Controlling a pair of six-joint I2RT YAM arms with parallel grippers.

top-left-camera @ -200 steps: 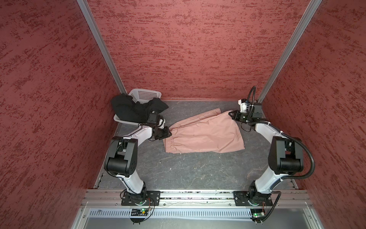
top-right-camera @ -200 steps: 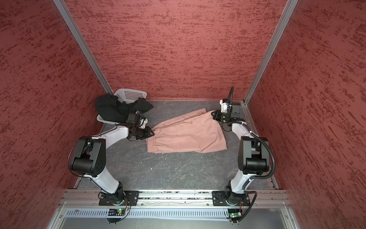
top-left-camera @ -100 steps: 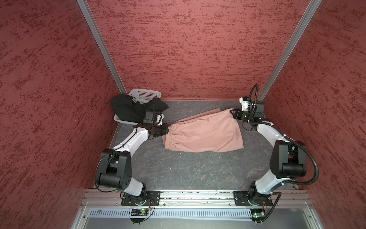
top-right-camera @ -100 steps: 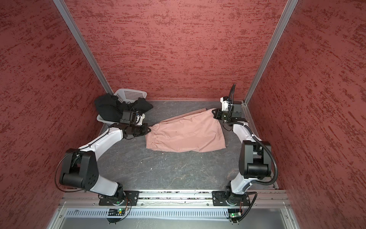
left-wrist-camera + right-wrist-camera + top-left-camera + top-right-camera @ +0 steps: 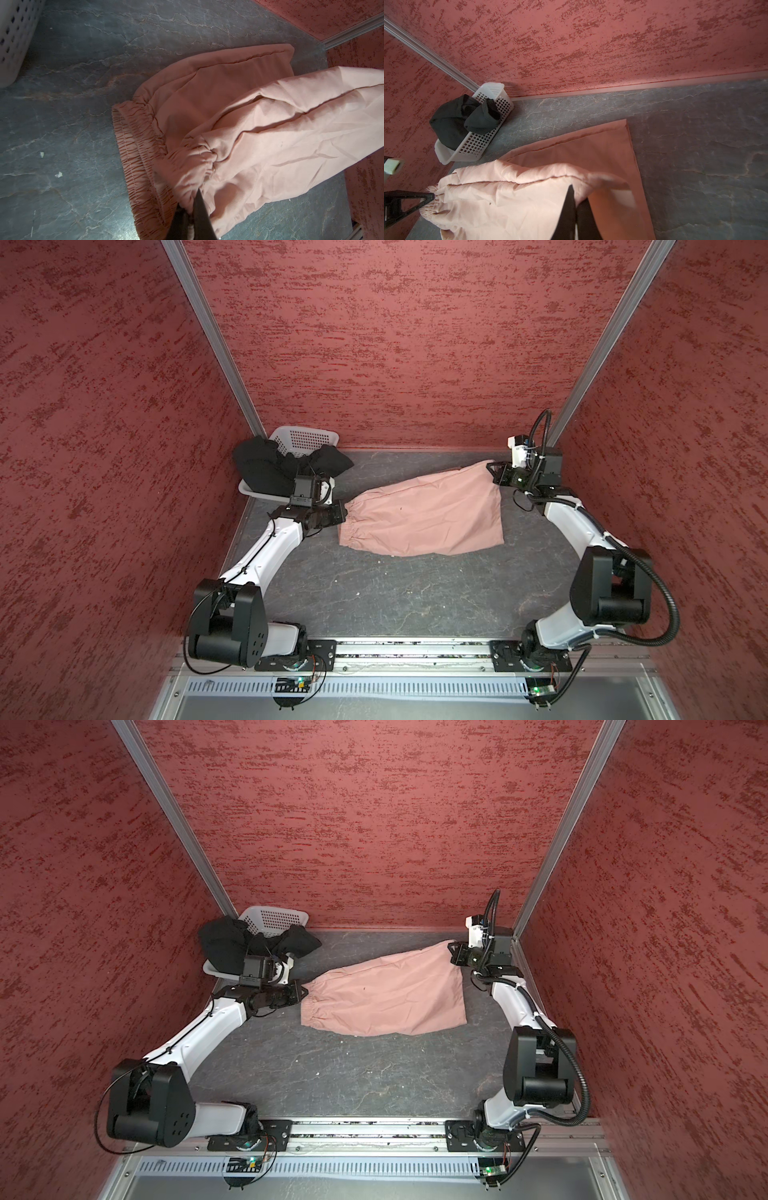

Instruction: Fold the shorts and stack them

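- Folding the pink shorts (image 5: 419, 514): my left fingers (image 5: 200, 209) pinch its waistband (image 5: 135, 149), right fingers (image 5: 568, 209) pinch the leg hem (image 5: 546, 176).
- Next I'd carry both edges across, matching the layer beneath them.

The dusty pink fabric shorts (image 5: 424, 514) lay across the back middle of the grey stone-patterned tabletop (image 5: 395, 593). Left of them, in the back corner, stood the white perforated plastic basket (image 5: 306, 438), holding the black fabric shorts (image 5: 262, 467).
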